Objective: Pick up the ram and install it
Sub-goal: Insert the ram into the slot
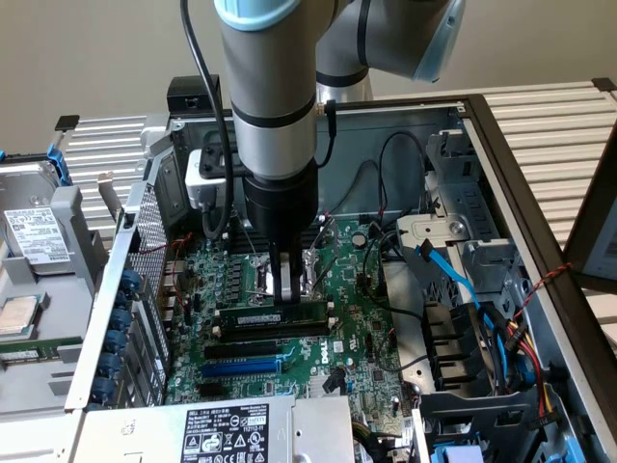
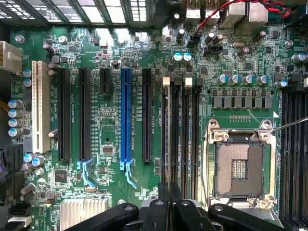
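Note:
The ram (image 1: 273, 315) is a long green stick with dark chips and a white sticker. It stands on edge along the black memory slots (image 1: 265, 335) of the motherboard. My gripper (image 1: 285, 295) comes straight down from above and is shut on the ram's upper edge near its middle. In the wrist view, the gripper (image 2: 169, 191) has its black fingers (image 2: 159, 209) pressed together. The ram (image 2: 169, 144) shows there edge-on as a thin dark strip over the memory slots (image 2: 185, 134). I cannot tell whether it sits in a slot or hovers just above it.
A blue expansion slot (image 1: 241, 367) (image 2: 125, 115) lies parallel to the memory slots, and the open CPU socket (image 2: 239, 166) is on their other side. Blue and black cables (image 1: 453, 280) hang at the exterior view's right. The power supply (image 1: 227, 429) sits at the front, inside the case walls (image 1: 125, 280).

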`<state>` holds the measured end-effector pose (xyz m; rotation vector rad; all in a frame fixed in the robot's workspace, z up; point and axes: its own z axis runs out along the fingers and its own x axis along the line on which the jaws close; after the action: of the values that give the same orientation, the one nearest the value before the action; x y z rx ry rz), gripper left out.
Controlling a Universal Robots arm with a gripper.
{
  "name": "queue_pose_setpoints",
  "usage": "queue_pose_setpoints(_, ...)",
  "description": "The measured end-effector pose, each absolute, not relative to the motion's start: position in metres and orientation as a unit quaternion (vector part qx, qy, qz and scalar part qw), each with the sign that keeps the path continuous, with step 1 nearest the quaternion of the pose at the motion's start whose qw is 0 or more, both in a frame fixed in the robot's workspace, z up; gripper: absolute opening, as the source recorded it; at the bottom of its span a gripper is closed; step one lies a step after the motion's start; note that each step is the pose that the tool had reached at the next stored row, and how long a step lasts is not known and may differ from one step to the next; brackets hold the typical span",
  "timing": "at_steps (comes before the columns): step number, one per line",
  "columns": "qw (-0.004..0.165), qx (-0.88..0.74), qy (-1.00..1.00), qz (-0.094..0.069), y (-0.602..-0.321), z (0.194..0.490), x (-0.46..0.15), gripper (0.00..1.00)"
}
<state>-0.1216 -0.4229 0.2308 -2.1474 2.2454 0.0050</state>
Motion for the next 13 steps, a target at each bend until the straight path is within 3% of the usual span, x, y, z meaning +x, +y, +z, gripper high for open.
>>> queue_pose_setpoints(13, 0.017, -0.691, 0.723, 0.002, -0.4229, 0.2293, -0.1216, 0.12)
